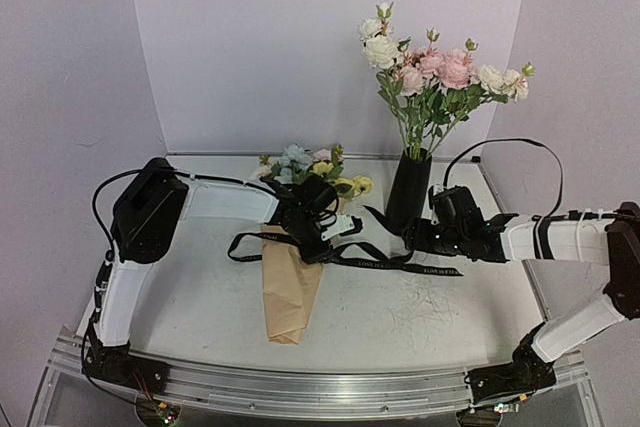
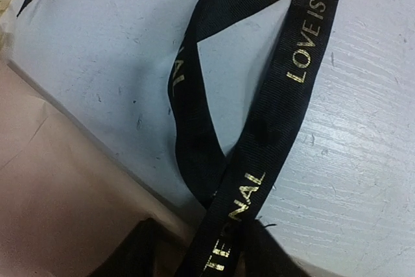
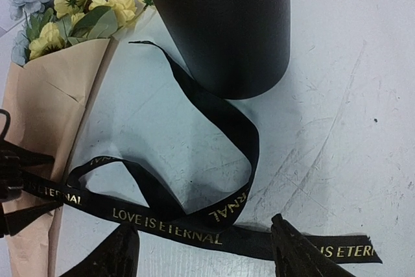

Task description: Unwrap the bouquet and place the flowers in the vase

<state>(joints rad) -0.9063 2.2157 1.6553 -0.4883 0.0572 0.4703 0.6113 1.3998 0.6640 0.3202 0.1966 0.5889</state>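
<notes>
The bouquet (image 1: 290, 292) lies on the table, tan paper cone pointing toward me, its blue and yellow flowers (image 1: 300, 162) at the far end. Its black lettered ribbon (image 1: 400, 265) trails loose across the table to the right. My left gripper (image 1: 335, 232) hovers over the cone's upper right edge. In the left wrist view the ribbon (image 2: 292, 95) runs flat between its parted fingers (image 2: 136, 251). My right gripper (image 1: 412, 237) is open just in front of the black vase (image 1: 407, 197), low over the ribbon (image 3: 168, 222), which crosses between its fingertips (image 3: 298, 251).
A tall bunch of cream and pink roses (image 1: 430, 72) stands in the vase. The vase's round body (image 3: 227, 24) fills the top of the right wrist view, beside the bouquet's paper (image 3: 45, 115) and blooms (image 3: 78, 4). Pale lilac walls close the back and sides.
</notes>
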